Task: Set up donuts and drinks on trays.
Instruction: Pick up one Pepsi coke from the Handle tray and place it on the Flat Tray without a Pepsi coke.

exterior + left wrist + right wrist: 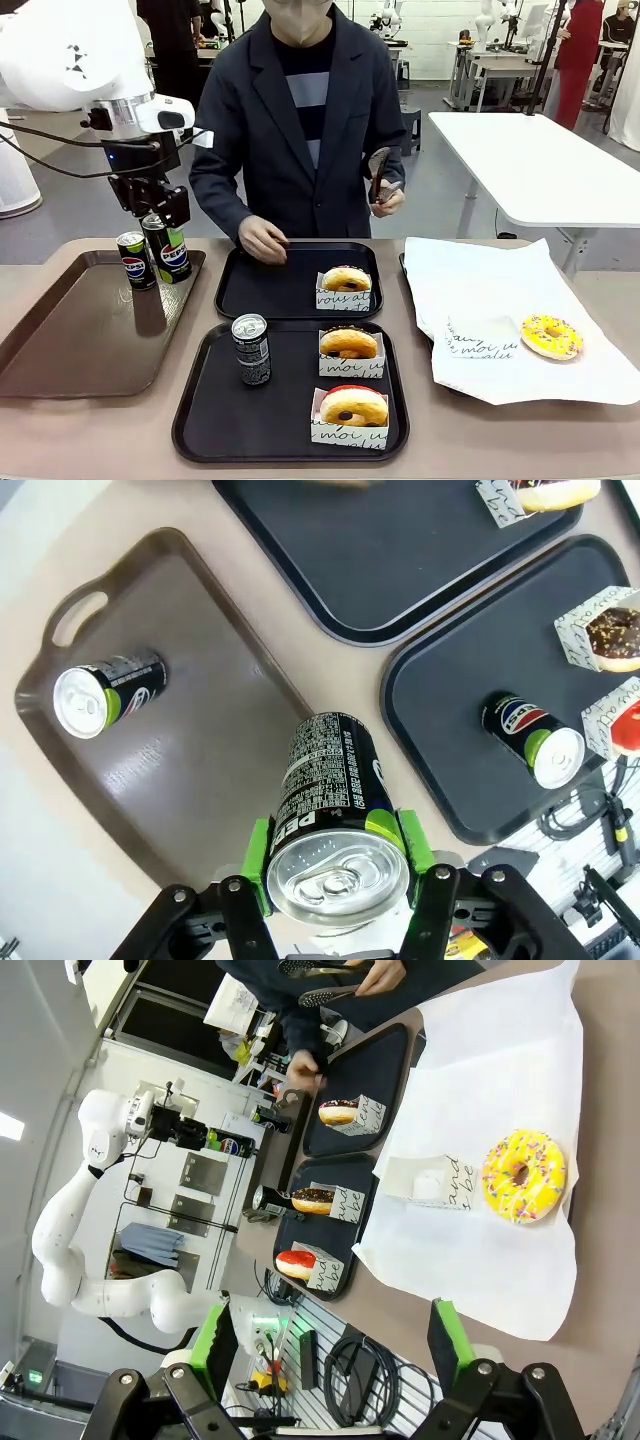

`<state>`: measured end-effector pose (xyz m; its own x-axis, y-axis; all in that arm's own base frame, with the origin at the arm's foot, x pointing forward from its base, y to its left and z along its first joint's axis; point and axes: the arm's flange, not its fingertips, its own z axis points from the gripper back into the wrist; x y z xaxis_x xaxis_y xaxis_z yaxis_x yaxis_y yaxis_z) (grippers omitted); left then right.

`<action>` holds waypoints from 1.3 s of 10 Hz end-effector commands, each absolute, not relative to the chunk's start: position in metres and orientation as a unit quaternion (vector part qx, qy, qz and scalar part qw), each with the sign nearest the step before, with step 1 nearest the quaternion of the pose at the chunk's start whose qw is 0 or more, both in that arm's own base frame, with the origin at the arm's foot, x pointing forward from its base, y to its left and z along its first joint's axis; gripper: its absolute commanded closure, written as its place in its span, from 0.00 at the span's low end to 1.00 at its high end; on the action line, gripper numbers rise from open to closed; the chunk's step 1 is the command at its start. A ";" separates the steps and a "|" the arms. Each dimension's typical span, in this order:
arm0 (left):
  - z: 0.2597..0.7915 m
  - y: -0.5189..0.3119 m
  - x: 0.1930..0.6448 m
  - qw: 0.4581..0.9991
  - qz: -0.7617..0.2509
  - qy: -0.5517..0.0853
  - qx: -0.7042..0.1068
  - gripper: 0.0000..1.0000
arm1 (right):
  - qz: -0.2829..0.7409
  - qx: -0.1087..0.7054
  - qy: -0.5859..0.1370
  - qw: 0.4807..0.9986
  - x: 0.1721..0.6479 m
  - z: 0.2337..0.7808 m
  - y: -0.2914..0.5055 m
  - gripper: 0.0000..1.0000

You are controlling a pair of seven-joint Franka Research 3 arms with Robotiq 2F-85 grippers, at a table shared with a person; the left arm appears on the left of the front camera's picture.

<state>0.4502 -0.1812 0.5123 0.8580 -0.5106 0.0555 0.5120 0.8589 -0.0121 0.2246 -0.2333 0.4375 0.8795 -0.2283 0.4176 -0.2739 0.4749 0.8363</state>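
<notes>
Front view faces across the table (100,440); left wrist looks down closely, right wrist farther; all share 2 trays (290,420).

Glossy alu cans (251,348), matt plastic trays (205,425), paper sleeves (346,433)

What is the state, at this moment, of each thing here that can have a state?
left gripper: shut on held Pepsi can.
held Pepsi can: upright, over the brown tray.
second Pepsi can: upright on the brown tray, free.
grey can: upright on near black tray.
right gripper: open, empty.
yellow donut: unsleeved, on white paper.
loose sleeve: empty, standing open.
tongs: held in person's hand.
</notes>
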 end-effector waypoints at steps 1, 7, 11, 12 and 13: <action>0.531 -0.178 0.434 0.963 -0.267 -0.035 -0.010 0.41 | 0.017 0.521 -0.260 0.813 0.227 0.438 -0.233 0.00; 0.546 -0.200 0.458 0.962 -0.259 -0.087 -0.020 0.41 | 0.017 0.521 -0.260 0.813 0.227 0.438 -0.233 0.00; 0.550 -0.238 0.503 0.964 -0.241 -0.104 -0.040 0.41 | 0.017 0.521 -0.260 0.813 0.227 0.438 -0.233 0.00; 0.544 -0.250 0.516 0.964 -0.243 -0.103 -0.042 0.41 | 0.017 0.521 -0.260 0.813 0.227 0.438 -0.233 0.00; 0.530 -0.260 0.530 0.965 -0.246 -0.079 -0.036 0.41 | 0.017 0.521 -0.260 0.813 0.227 0.438 -0.233 0.00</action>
